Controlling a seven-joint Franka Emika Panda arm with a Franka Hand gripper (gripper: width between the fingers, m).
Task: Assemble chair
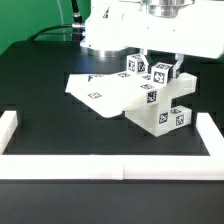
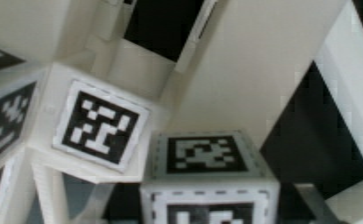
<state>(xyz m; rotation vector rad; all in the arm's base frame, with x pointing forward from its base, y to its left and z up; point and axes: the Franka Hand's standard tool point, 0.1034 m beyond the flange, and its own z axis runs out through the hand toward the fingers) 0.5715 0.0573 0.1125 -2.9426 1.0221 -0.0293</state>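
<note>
The partly built chair [image 1: 160,108] stands tilted at the exterior view's right. It is matte white and carries black-and-white tags on its sloping panel and side. Two tagged blocks stick up from it. My gripper [image 1: 162,66] comes down from above and is shut on the right-hand block [image 1: 163,73]. The other block [image 1: 136,66] stands just to its left. In the wrist view the held block [image 2: 204,170] fills the space between my gripper [image 2: 204,208] jaws. A second tagged block [image 2: 93,128] sits beside it. Long white bars [image 2: 222,70] run away behind them.
The marker board [image 1: 95,92] slopes above the black table, on the exterior view's left side of the chair. A low white border wall [image 1: 110,166] runs along the front and turns up at both ends. The arm's white body [image 1: 120,25] looms at the back.
</note>
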